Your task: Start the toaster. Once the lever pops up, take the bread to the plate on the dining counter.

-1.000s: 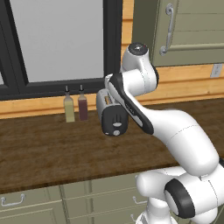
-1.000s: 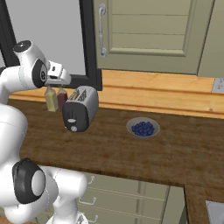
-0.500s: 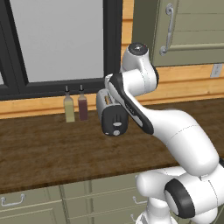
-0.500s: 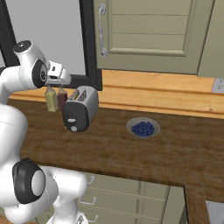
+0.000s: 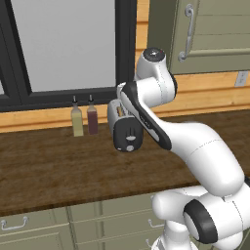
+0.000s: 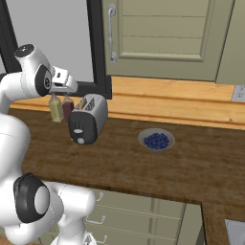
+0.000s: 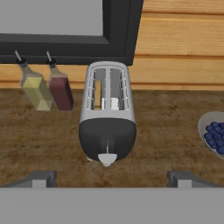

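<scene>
Left base view
- Toaster: I see the toaster [image 5: 124, 127] on the dark-wood worktop [image 5: 58, 166], partly behind my own arm, its black end face with the knob turned toward me.
- Neighbours: two bottles, the pale bottle [image 5: 76, 119] and the dark red bottle [image 5: 92, 117], stand just beside its left flank, under the window [image 5: 63, 44].
- Risk: the arm covers much of the body here, so I would not judge the descent from this side.

Right base view
- Gripper: the gripper [image 6: 67, 84] sits above the bottles and the toaster's back end, apart from both.
- Bowl: a bowl of blueberries [image 6: 156, 139] lies on the worktop well to the right.
- Risk: coming down from here I could clip a bottle neck and topple it against the toaster.

Hand view
- Tool: the two dark tips at the bottom stand wide apart with nothing between them, so I read the jaws as released and empty.
- Bread: a tan edge of the bread [image 7: 98, 92] shows low in the left slot.
- Lever: the lever [image 7: 107, 159] is a small tab at the near end face, midway between the tips.
- Risk: it is small and the face curves, so a finger landing off-centre could slide off, or push the light toaster along the wood instead of pressing the lever down.
- Judgement: the toasting has already been started.
</scene>
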